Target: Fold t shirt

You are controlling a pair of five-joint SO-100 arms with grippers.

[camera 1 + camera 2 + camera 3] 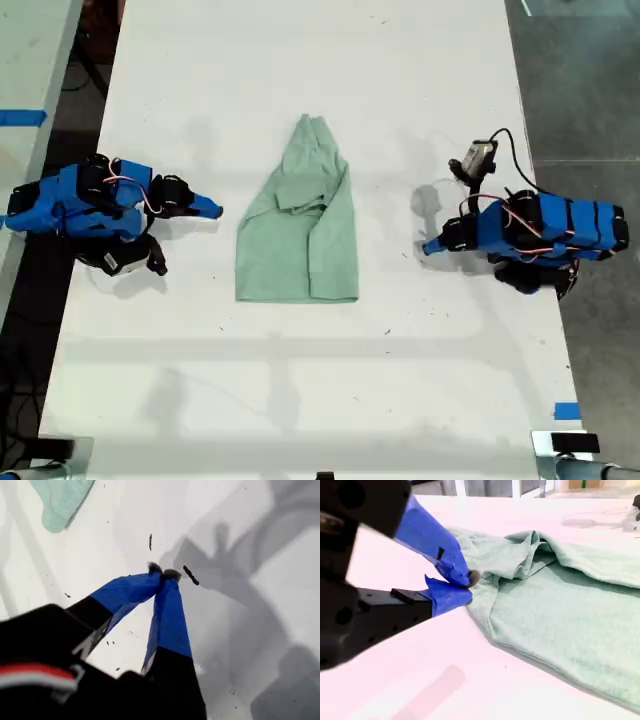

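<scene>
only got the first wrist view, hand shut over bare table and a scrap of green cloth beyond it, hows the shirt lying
Observer: In the exterior view the shirt lies mid-table, partly folded, one side lapped over the middle.
Operator: second hand on it
Observer: The second wrist view shows the second hand shut, close beside the shirt's edge.
Operator: so nothing holds it
Observer: Right. In the exterior view one arm sits at the left and another at the right, neither touching the shirt.
</scene>
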